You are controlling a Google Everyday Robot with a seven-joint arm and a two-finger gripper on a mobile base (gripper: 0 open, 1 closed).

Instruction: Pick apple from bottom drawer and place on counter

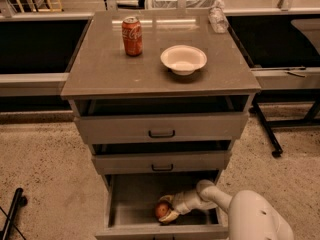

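The bottom drawer [130,204] of the grey cabinet is pulled out. The apple [161,209], small and red-orange, lies on the drawer floor near the front. My gripper [165,210] reaches into the drawer from the right on a white arm, and its two fingers sit above and below the apple, closely around it. The counter [100,69] is the flat grey-brown top of the cabinet, well above the gripper.
A red soda can [132,36] and a white bowl [183,59] stand on the counter, with a clear plastic bottle [218,20] at its back right corner. The top drawer [160,126] and middle drawer [160,161] are partly open above the gripper. Black table legs [265,129] stand to the right.
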